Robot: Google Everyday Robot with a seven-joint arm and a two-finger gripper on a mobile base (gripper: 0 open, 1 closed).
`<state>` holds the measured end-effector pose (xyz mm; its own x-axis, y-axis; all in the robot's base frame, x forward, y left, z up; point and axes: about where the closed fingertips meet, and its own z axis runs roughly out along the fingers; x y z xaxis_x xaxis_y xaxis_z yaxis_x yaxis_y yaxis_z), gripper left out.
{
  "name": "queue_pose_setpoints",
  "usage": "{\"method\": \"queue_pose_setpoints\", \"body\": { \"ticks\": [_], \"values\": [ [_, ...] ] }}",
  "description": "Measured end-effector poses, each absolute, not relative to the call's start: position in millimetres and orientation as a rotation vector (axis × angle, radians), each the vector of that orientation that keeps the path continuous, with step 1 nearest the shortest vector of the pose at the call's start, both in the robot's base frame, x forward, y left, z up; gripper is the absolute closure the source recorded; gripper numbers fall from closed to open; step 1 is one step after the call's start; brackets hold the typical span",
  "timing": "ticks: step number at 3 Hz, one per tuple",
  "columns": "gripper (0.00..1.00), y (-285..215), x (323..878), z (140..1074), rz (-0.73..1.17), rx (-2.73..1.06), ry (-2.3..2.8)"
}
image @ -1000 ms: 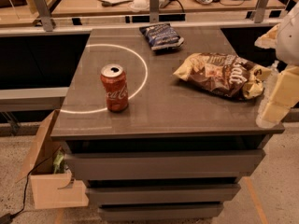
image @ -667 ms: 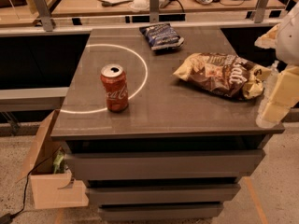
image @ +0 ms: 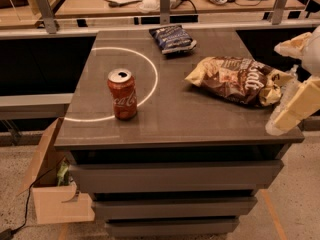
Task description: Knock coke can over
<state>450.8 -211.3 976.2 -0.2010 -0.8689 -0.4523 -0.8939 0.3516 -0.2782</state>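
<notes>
Standing upright: coke can (image: 122,94) | tool (image: 294,108) well apart, at table (image: 200,121) right edge | grip: cannot tell

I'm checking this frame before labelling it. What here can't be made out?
Camera view:
end effector, at the right edge of the table: partly cut off by the picture's right edge.
chip bag: right end hidden behind the end effector.
coke can: back hidden by its own body.
cardboard box: contents mostly hidden by its walls.
</notes>
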Motion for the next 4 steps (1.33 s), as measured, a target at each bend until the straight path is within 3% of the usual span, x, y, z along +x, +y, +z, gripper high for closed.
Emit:
{"method": "queue_pose_setpoints", "body": {
  "ticks": [1,2,4],
  "values": [
    [0.00,-196,471,975,0.183,-1.440,1.910],
    [0.00,-138,488,986,0.411,-1.369,1.656],
    [0.00,-58,507,974,0.683,-1.251,1.498]
  ]
}}
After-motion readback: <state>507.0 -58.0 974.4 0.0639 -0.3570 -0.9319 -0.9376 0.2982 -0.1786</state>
